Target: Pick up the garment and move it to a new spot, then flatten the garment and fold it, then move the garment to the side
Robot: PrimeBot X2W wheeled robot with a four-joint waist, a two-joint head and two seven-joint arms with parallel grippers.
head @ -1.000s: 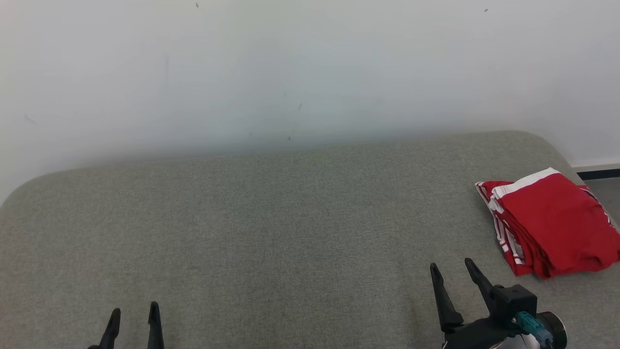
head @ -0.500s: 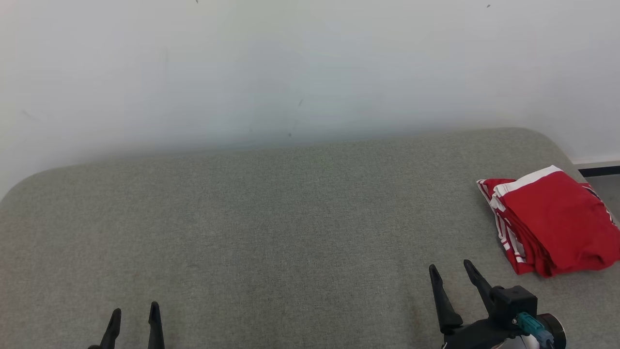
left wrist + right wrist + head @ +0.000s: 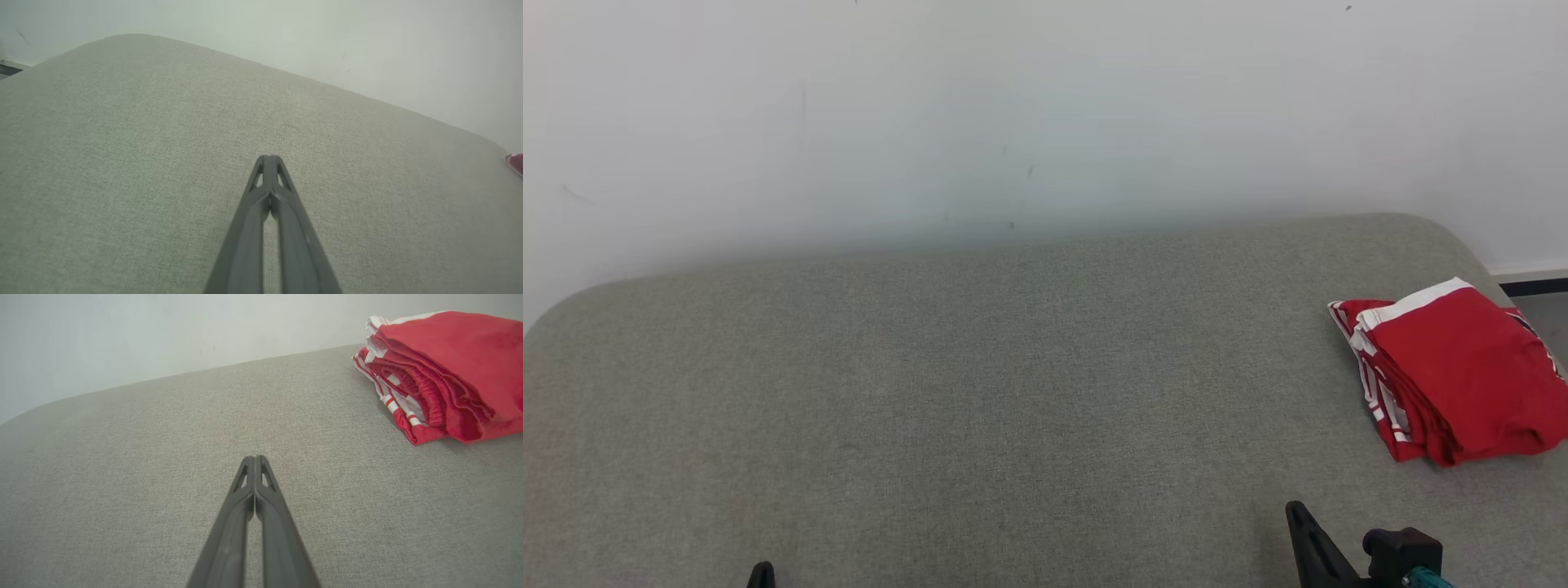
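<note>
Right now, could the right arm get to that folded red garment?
Probably yes. The red garment lies ahead and to the right of the right gripper, with only bare grey cushion between them. The gripper is shut, so it would have to open first.

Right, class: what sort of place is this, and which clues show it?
Probably an indoor room: a grey upholstered surface, perhaps a bed or sofa, against a plain white wall, with a folded red garment.

Matt, coarsely woven grey-green cloth cushion (image 3: pixel 980 392) — soft folded red-and-white fabric garment (image 3: pixel 1470 367), ribbed at its layered edges — smooth matt pale wall (image 3: pixel 1045 106).
</note>
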